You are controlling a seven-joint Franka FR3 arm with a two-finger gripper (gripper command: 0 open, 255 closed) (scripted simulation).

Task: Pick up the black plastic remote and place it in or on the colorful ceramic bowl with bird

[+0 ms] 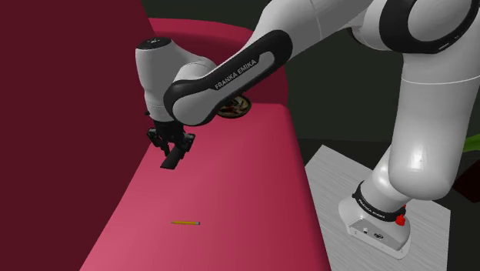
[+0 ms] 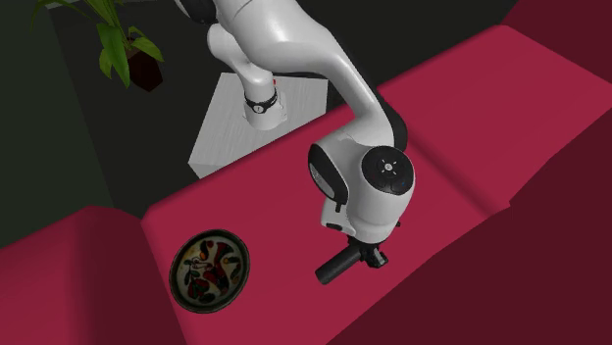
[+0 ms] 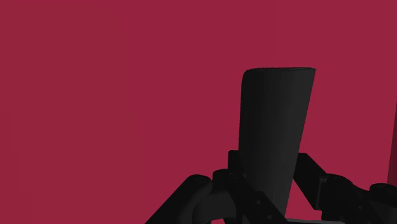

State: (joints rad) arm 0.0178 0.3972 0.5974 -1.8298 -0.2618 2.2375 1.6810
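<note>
A long black remote (image 3: 273,133) is clasped between my gripper (image 3: 275,191) fingers and sticks out past them over the red sofa seat. In the shoulder view my gripper (image 1: 171,143) hangs above the seat near the backrest, with the remote (image 1: 172,158) slanting down from it, clear of the cushion. The colourful bowl (image 1: 235,107) peeks out behind the forearm, farther along the seat. From the second exterior view the bowl (image 2: 209,268), dark-rimmed with red and green patterns, lies on the seat to the left of the gripper (image 2: 367,258) and remote (image 2: 337,266).
A yellow pencil (image 1: 185,222) lies on the red sofa seat (image 1: 231,200) below the gripper in the shoulder view. The dark red backrest (image 1: 69,92) rises close beside the hand. The grey stand (image 1: 346,173) sits beside the sofa. A potted plant (image 2: 123,44) stands beyond the stand.
</note>
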